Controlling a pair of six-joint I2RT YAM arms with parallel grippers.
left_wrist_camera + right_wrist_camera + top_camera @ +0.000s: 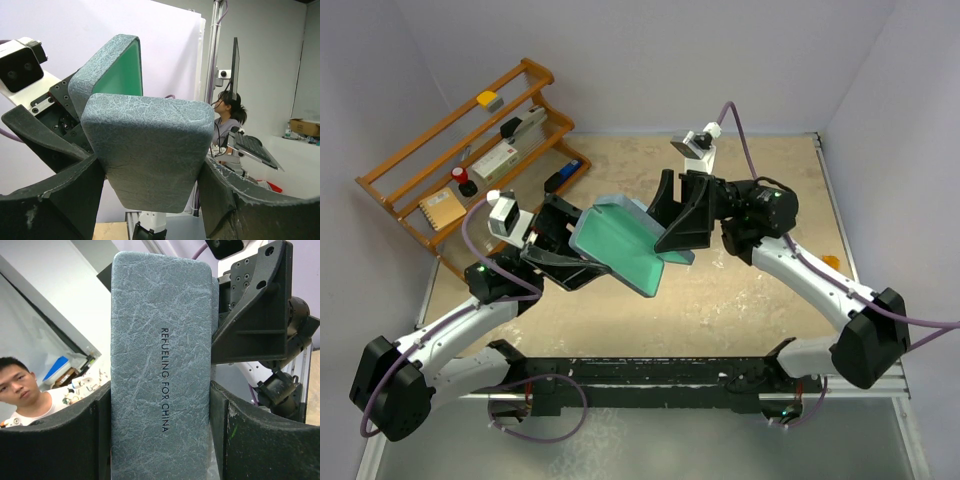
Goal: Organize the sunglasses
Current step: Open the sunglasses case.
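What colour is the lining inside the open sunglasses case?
The sunglasses case is lined mint green; the top external view shows it best.

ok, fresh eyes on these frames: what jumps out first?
The open sunglasses case, green lining up, is held in mid-air over the middle of the table by both arms. The left claw grips one half and the right claw the other. After that, the eye goes to the wooden rack of small items at the far left.

Matt, crackle-grained leather-look case
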